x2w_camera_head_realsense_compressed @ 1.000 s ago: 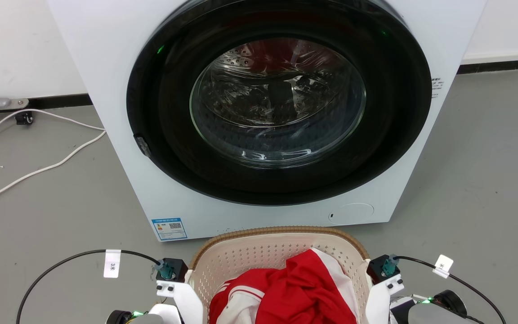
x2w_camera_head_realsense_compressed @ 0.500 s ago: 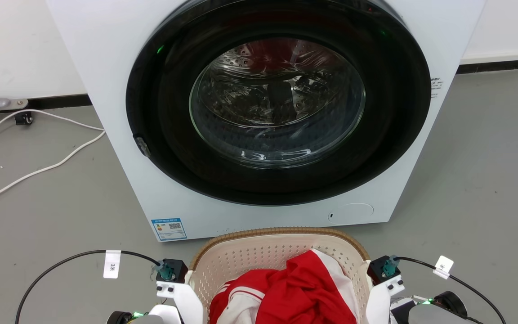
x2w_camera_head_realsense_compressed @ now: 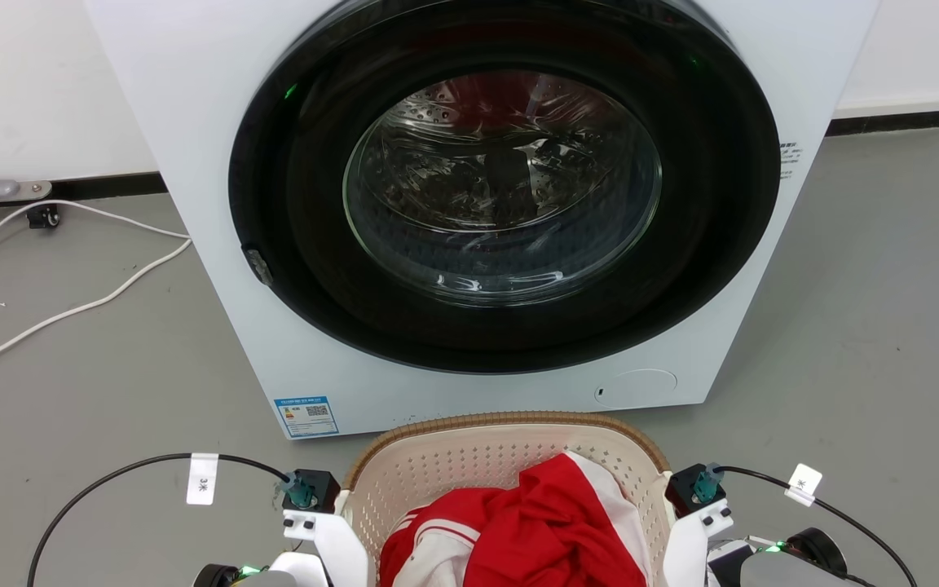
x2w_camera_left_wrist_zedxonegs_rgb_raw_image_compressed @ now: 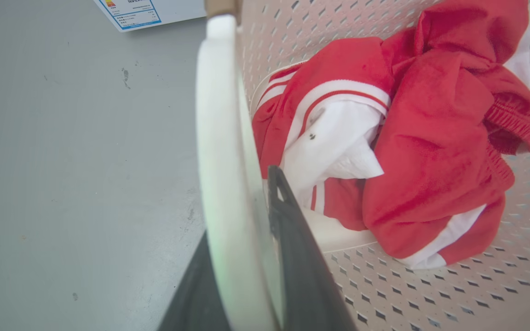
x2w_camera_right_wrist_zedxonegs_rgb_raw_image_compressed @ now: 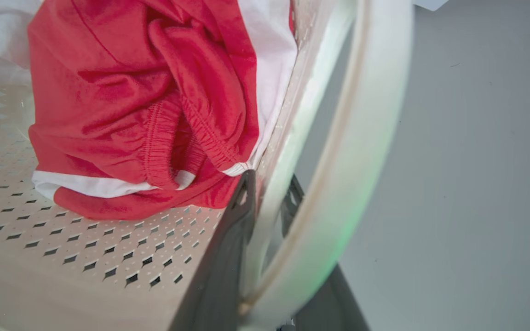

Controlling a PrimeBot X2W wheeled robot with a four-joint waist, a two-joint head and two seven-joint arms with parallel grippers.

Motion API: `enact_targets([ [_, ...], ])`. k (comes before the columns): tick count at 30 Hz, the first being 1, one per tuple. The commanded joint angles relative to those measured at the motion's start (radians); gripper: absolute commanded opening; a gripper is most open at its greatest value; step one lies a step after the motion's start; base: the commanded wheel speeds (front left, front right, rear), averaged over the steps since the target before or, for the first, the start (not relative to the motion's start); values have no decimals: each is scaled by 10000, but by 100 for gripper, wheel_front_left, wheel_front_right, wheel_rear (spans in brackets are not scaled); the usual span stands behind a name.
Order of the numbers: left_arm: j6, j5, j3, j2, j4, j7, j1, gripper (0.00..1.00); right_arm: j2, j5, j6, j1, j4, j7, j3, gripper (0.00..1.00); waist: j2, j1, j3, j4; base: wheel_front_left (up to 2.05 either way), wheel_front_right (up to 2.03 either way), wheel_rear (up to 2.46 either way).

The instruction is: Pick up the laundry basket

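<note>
- The laundry basket is at the bottom middle of the head view, just in front of the foot of the white washing machine and apart from it. I cannot tell whether it rests on the grey floor or hangs clear of it.
- The head view gives the wide scene: the machine's dark round door with its glass, the basket's brown woven-look rim, and white cables lying on the floor towards its left edge.
- The wrist views add the grip. The left gripper has one dark finger inside the basket and one outside, pinched onto the white left handle.
- The right gripper is clamped the same way, its fingers either side of the inner band of the right handle at the basket's edge.
- The wrist views also show the perforated cream floor and walls of the basket. A crumpled red and white garment with an elastic hem lies against them.
- Writing: a blue-bordered sticker with a QR code sits at the lower left corner of the machine's front, its print too small to read.
- Small grey print near the machine's right edge is also unreadable.
- A white tag on the left arm's black cable bears a "3" and a small character. A second tag on the right cable carries a small mark I cannot read.
</note>
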Motion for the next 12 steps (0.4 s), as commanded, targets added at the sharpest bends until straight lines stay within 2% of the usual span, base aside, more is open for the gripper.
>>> enact_targets([
  [1,-42,-7,-39,141,9,-146,-253,0,-92,-34,32,31,71,19,102,0,-1,0,2,2,0,0,0],
  [12,-44,-203,-244,150,28,-177,-247,0,-123,-14,32,76,32,25,117,0,-1,0,-9,0,0,0,0],
])
